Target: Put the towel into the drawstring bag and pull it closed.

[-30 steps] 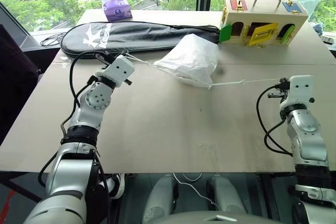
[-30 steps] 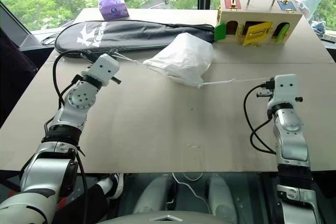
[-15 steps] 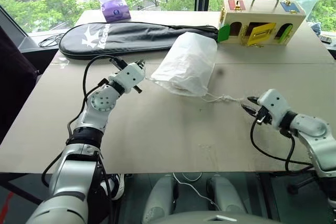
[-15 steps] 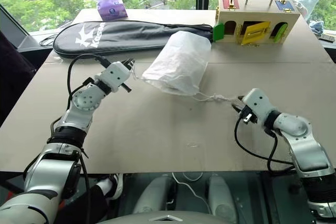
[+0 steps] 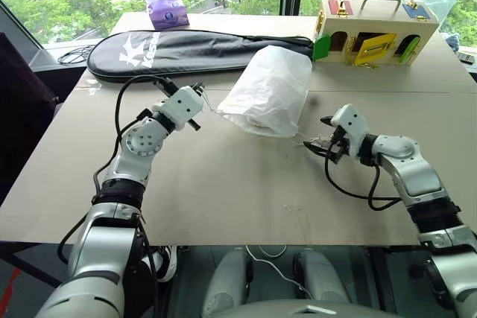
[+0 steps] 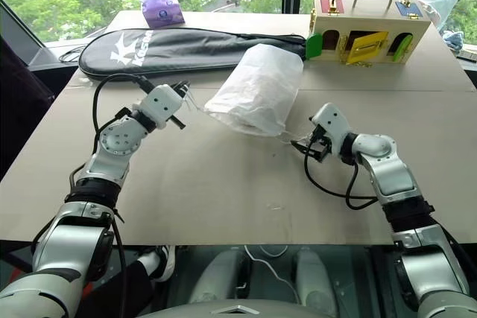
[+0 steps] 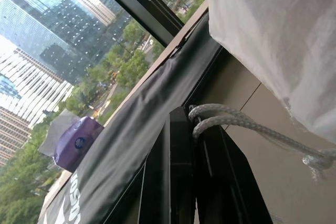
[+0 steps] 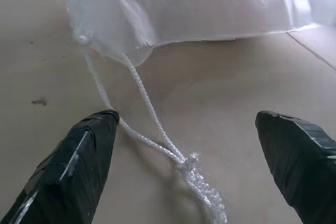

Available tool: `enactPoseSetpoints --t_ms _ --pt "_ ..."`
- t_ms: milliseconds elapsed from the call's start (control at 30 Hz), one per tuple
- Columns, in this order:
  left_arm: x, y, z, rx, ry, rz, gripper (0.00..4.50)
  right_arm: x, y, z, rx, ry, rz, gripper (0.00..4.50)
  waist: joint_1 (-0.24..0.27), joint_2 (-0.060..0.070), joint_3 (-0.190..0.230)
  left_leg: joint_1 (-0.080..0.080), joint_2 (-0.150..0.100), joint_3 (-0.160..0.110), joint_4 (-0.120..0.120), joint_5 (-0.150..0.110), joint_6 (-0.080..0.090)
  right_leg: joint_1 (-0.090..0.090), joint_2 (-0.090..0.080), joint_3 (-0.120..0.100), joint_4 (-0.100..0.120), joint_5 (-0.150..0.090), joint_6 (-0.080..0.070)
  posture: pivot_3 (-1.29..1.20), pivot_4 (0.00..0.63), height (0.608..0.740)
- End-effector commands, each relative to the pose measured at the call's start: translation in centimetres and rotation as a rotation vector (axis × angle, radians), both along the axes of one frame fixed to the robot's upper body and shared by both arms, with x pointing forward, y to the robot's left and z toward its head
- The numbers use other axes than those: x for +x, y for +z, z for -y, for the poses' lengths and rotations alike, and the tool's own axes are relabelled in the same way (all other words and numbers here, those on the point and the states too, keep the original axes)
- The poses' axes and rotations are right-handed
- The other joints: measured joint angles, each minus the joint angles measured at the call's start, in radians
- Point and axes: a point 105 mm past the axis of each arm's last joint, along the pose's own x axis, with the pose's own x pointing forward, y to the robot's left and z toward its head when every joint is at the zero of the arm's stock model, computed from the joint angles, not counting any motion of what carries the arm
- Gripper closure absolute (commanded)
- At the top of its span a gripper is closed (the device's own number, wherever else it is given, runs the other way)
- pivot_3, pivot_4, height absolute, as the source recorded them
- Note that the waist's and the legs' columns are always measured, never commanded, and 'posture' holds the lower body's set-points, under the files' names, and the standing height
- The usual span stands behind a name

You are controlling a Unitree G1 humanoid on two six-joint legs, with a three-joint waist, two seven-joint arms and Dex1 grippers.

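- Drawstring bag (image 5: 267, 91) is lying on its side in the middle of the brown table (image 5: 223, 184), bulging, with its gathered mouth pointing toward the near edge.
- Towel is not showing separately; whether it is sitting inside the bag cannot be told through the fabric.
- Left gripper (image 5: 197, 91) is hovering just beside the bag's left side, its fingers (image 7: 178, 182) clamped on a loop of white cord (image 7: 236, 121) running from the bag's mouth.
- Right gripper (image 5: 328, 136) is sitting low over the table just beside the bag's mouth, its fingers (image 8: 79, 156) spread wide and grasping nothing.
- Second cord with a knotted, frayed end (image 8: 186, 166) is lying slack on the table between those spread fingers, one strand brushing one fingertip.
- Black racket cover (image 5: 194, 48) is stretching along the table behind the bag, touching its far end.
- Purple tissue pack (image 5: 165, 7) is resting at the far edge.
- Wooden latch box (image 5: 373, 29) is standing at the far right, well apart from the bag.
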Motion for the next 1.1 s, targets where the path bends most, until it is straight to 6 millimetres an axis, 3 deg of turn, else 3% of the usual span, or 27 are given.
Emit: enactPoseSetpoints --t_ms 33,100,167,233,300,433,667,900,1033,1100 --pt "0.0 1.9 0.1 -0.008 -0.011 0.055 4.5 -0.1 -1.0 0.7 0.029 0.019 -0.079 0.04 0.0 0.0 0.0 0.0 0.0 0.0 0.0 0.0 0.0 0.0 0.0 0.0 0.0 0.0 0.0 0.0 0.15 0.74" --pt "0.0 1.9 -0.1 -0.009 -0.006 0.055 4.5 -0.2 -1.0 0.5 0.073 0.025 -0.094 0.04 -0.001 0.0 0.0 0.0 0.0 0.0 0.0 0.0 0.0 0.0 0.0 0.0 0.0 0.0 0.0 0.0 0.15 0.74" --pt "-0.1 1.9 -0.4 -0.011 0.001 0.053 4.5 -0.4 -1.1 0.4 0.097 0.023 -0.098 1.17 -0.002 0.0 0.0 0.0 0.0 0.0 0.0 0.0 0.0 0.0 0.0 0.0 0.0 0.0 0.0 0.0 0.15 0.74" --pt "-0.2 1.8 -0.5 -0.012 0.006 0.051 4.5 -0.6 -1.4 0.5 0.084 0.025 -0.093 1.71 -0.002 0.0 0.0 0.0 0.0 0.0 0.0 0.0 0.0 0.0 0.0 0.0 0.0 0.0 0.0 0.0 0.15 0.74" --pt "-0.2 1.7 -0.6 -0.013 0.008 0.048 4.5 -0.7 -1.3 0.5 0.093 0.021 -0.086 2.77 -0.002 0.0 0.0 0.0 0.0 0.0 0.0 0.0 0.0 0.0 0.0 0.0 0.0 0.0 0.0 0.0 0.15 0.74" --pt "-0.2 1.5 -0.6 -0.012 0.008 0.042 4.5 -0.8 -1.3 0.7 0.079 0.019 -0.074 4.47 -0.002 0.0 0.0 0.001 0.0 0.0 0.0 0.0 0.0 0.0 0.0 0.0 0.001 0.0 0.0 0.0 0.15 0.74" --pt "-0.2 1.3 -0.5 -0.028 0.01 0.032 4.5 0.8 2.2 2.3 0.242 -0.145 0.057 4.47 -0.002 0.0 0.0 0.0 0.0 0.0 0.0 0.0 0.0 0.0 0.0 0.001 0.001 0.0 0.0 0.0 0.15 0.74" --pt "0.2 2.2 -1.6 -0.119 0.084 0.062 4.5 2.1 6.8 9.0 0.625 -0.546 0.237 4.47 0.0 0.0 0.0 0.0 0.0 0.0 0.0 0.0 0.0 0.0 -0.001 0.0 0.001 0.0 0.0 0.0 0.15 0.74" --pt "0.7 2.8 -2.7 -0.162 0.164 0.086 4.5 2.1 7.9 13.2 0.782 -0.796 0.31 4.47 -0.002 0.0 0.0 0.0 0.0 0.0 0.0 0.0 0.0 0.0 -0.001 0.0 0.001 0.0 0.0 0.0 0.15 0.74" --pt "1.0 3.0 -4.1 -0.18 0.26 0.108 4.5 1.6 8.0 16.6 0.918 -0.997 0.339 4.47 -0.004 0.0 0.0 0.0 0.0 0.0 0.0 0.0 0.0 -0.001 -0.001 0.001 0.002 0.0 0.0 0.0 0.15 0.74"
